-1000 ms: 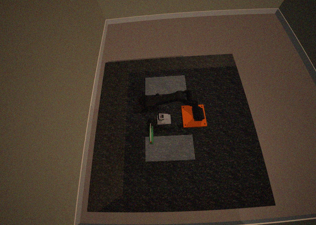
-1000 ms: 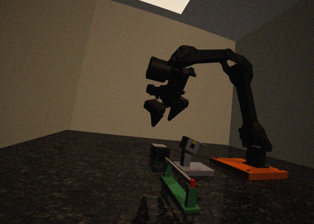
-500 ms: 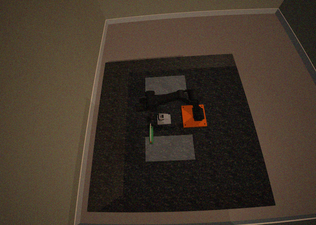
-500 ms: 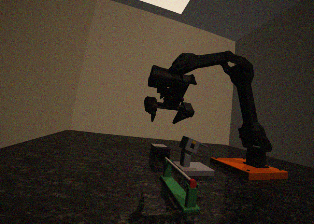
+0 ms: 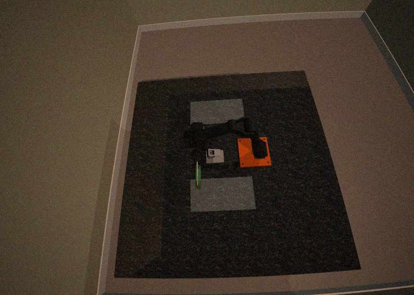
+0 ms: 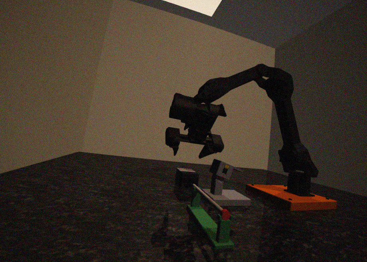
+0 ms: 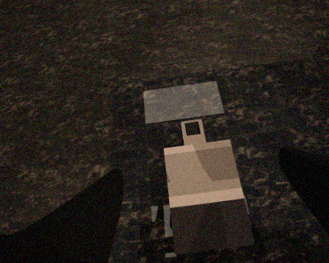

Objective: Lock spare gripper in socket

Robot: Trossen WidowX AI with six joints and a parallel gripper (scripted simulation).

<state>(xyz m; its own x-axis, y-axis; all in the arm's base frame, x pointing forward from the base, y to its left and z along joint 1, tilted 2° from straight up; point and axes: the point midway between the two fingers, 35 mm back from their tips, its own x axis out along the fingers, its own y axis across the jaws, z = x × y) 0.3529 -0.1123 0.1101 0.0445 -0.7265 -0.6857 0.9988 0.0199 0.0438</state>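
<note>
My gripper point(image 6: 188, 155) point(image 7: 200, 166) is open and empty, above the table. In the wrist view, the pale block of the spare gripper point(image 6: 186, 177) point(image 7: 196, 172) lies between and below the fingertips, its square-holed end point(image 7: 202, 131) pointing away; the arm mostly hides it in the top view. The grey mount point(image 5: 217, 158) point(image 6: 234, 197) carries a tilted square socket point(image 5: 211, 152) point(image 6: 221, 168); a little yellow shows inside, and a thin grey spike sticks out behind. A pale pin with a red head point(image 5: 197, 175) point(image 6: 207, 197) rests along the green rack point(image 5: 200, 176) point(image 6: 204, 220).
The arm stands on an orange base plate point(image 5: 245, 158) point(image 6: 266, 193), with the mount between this plate and the rack. Pale rectangular patches point(image 5: 217, 111) point(image 5: 222, 194) point(image 7: 180, 101) show on the dark speckled surface. The tilted socket and the rack's posts stand above it.
</note>
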